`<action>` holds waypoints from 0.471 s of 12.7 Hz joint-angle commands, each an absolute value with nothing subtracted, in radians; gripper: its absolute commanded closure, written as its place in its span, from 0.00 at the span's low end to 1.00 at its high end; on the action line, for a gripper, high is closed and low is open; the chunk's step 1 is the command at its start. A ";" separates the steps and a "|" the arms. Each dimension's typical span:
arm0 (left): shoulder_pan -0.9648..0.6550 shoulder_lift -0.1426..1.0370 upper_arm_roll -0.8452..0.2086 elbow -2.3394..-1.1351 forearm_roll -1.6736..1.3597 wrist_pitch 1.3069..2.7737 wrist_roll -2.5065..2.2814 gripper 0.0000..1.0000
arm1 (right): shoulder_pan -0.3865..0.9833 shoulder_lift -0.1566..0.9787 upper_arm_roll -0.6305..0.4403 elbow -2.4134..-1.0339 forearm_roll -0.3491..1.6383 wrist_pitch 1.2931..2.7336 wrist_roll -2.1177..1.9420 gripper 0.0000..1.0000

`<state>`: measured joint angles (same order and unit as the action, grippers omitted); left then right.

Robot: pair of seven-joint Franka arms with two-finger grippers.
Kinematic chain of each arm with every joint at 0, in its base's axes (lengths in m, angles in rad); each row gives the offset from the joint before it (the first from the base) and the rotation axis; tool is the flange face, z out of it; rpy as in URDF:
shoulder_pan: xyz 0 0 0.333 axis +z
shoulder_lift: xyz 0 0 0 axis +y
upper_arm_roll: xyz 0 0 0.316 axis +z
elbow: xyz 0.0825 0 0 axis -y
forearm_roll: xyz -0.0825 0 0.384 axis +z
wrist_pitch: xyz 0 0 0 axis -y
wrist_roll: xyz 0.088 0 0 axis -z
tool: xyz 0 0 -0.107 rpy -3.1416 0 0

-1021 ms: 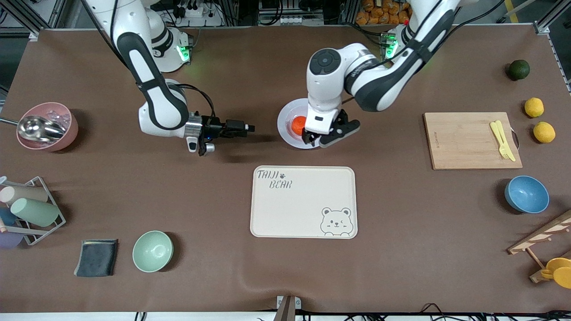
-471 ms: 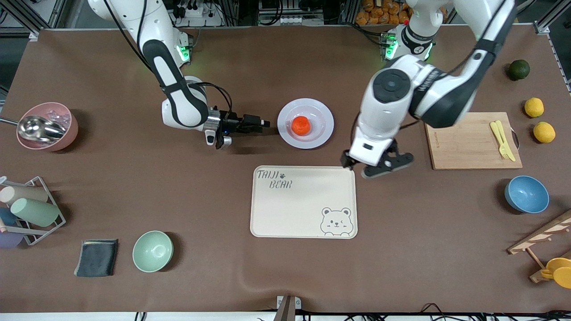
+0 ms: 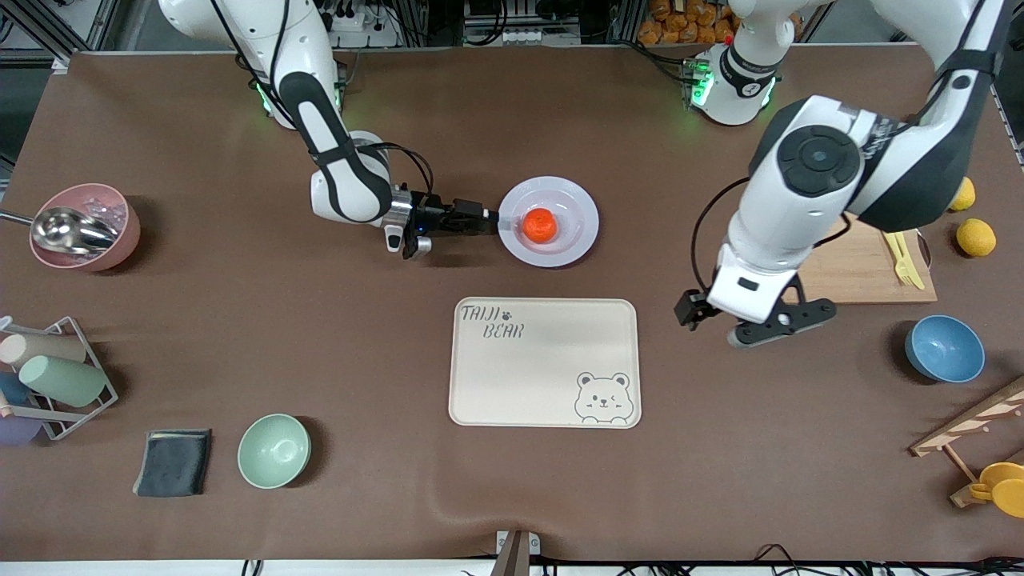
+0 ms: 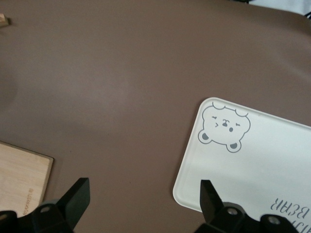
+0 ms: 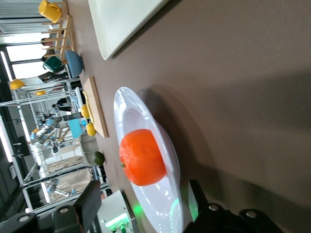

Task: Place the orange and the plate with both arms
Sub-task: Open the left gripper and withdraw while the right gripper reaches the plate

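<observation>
Orange [image 3: 541,225]: rests at centre of plate [image 3: 578,210], farther from the front camera than the bear-print tray [image 3: 544,362].
Right pincer [image 3: 486,216]: fingers spread astride the plate's rim, not yet clamped.
Left pincer [image 3: 740,320]: open, empty, above bare worktop [image 3: 400,336] beside the tray.

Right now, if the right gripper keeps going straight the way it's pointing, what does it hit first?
Most likely the rim of the plate: the right gripper is level with it, open fingers astride the rim. The orange sits past that, in the plate's middle.
</observation>
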<state>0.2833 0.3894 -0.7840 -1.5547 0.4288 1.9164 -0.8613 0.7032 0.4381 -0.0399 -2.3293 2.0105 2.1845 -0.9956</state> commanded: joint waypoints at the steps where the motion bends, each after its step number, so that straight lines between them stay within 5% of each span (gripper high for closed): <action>1: 0.305 0.367 -0.796 -1.519 0.399 1.882 -0.831 0.00 | 0.735 0.463 -0.048 -2.304 2.071 2.206 -1.025 0.20; 6: 0.307 0.364 -0.798 -1.509 0.396 1.855 -0.831 0.00 | 0.775 0.495 -0.048 -2.283 2.115 2.227 -1.041 0.25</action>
